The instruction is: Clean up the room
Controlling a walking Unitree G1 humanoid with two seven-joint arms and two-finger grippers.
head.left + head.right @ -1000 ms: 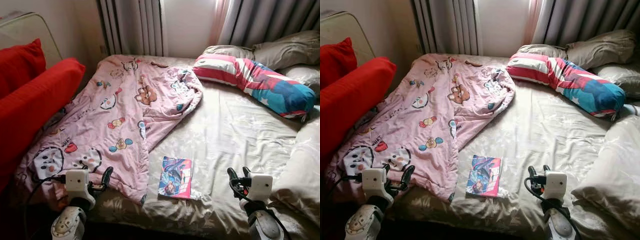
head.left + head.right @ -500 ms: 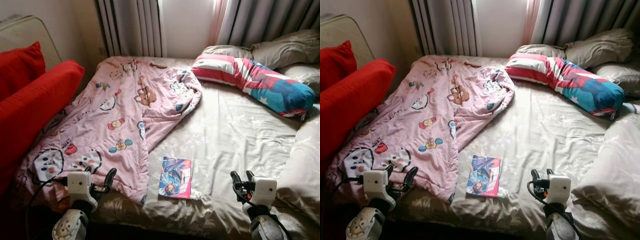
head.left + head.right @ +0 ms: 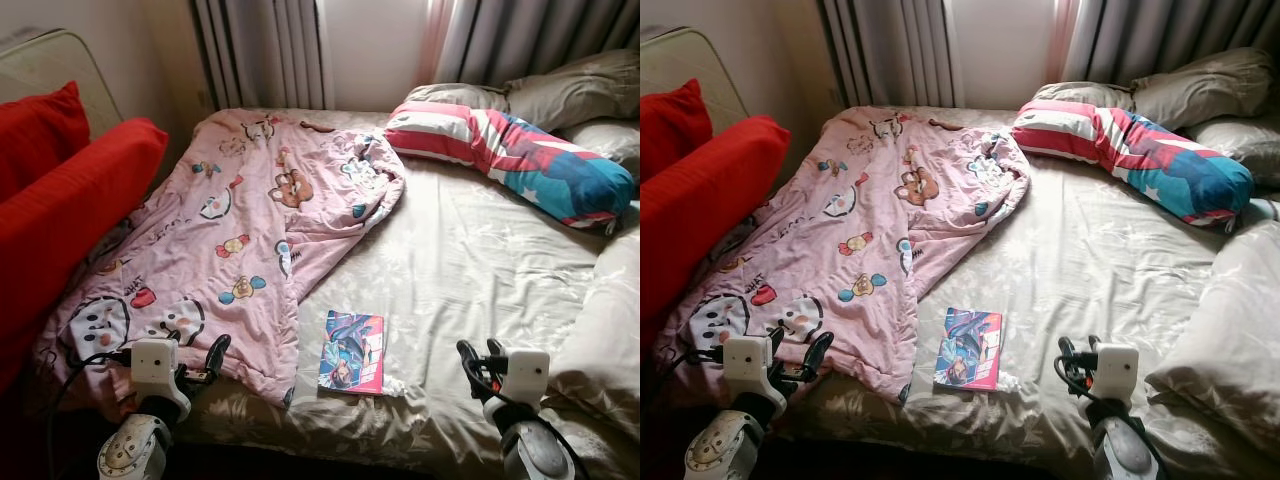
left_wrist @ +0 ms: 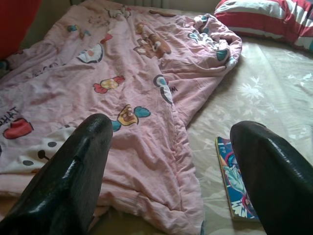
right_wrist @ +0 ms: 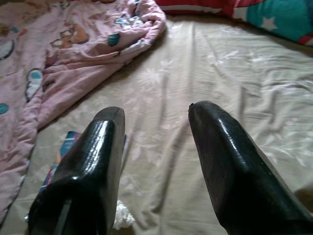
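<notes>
Both arms still at about the same height, left fingers (image 4: 73, 166) and right fingers (image 5: 88, 161) spread empty, book (image 3: 352, 353) beside pink quilt (image 3: 230, 230)

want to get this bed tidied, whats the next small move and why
Probably reach the right gripper forward and left to the book. It lies loose on the sheet just off the pink blanket's edge, and both grippers hover open over the near edge, holding nothing.

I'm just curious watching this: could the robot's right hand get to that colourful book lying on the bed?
Probably yes. The book lies flat on the bare sheet near the bed's front edge, between the two hands. The right hand hovers open beside it with nothing between them. The pink blanket lies just alongside the book, not covering it.
</notes>
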